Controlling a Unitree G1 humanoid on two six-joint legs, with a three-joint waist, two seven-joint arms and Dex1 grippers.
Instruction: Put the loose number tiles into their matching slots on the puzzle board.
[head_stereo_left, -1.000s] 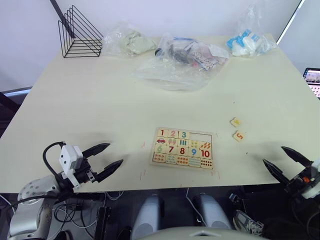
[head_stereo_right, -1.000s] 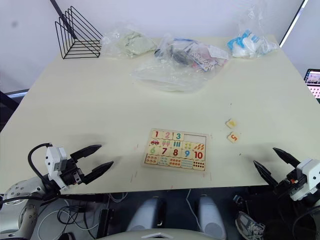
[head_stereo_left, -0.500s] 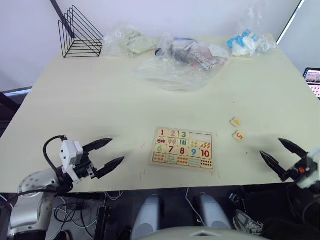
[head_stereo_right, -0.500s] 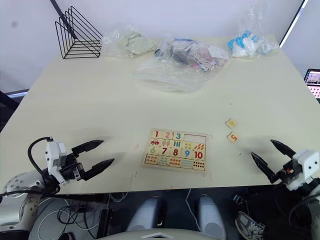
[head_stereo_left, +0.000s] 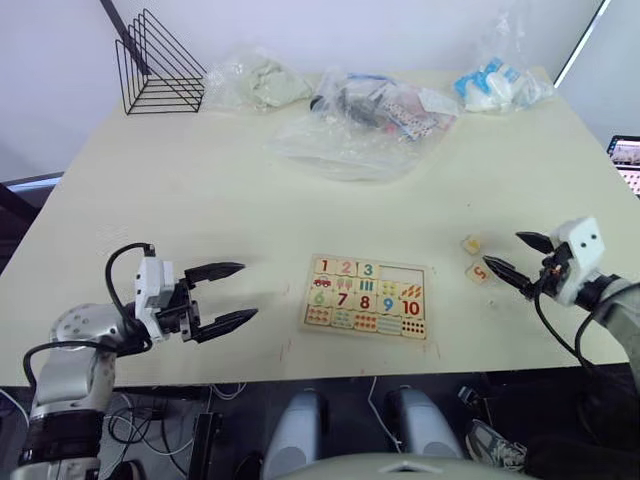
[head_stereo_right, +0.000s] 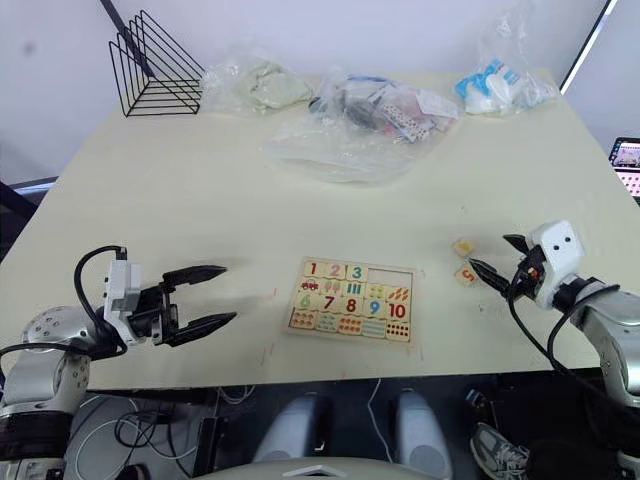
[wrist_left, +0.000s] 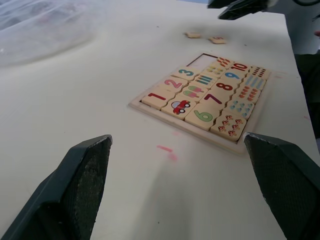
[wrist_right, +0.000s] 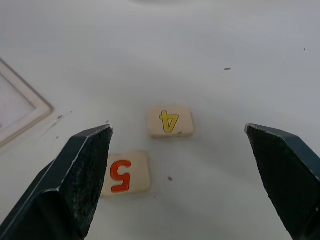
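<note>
Right gripper (wrist_right: 175, 160) spread wide just beside two loose tiles; left gripper (head_stereo_left: 228, 295) spread too, far from them.

The puzzle board (head_stereo_left: 367, 296) lies with its long side across the table, between both grippers; its two last top slots (head_stereo_left: 405, 273) are bare. Tile 4 (wrist_right: 170, 121) and tile 5 (wrist_right: 125, 173) lie flat between the right fingers, digits upside down there.

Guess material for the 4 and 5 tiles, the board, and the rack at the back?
4 tile, 5 tile: likely pale unvarnished wood, matte, rounded corners, digits printed in yellow and orange-red. Board: same pale wood look, thin raised rim; grain too fine to confirm. Rack: thin black wire, probably coated metal.
</note>
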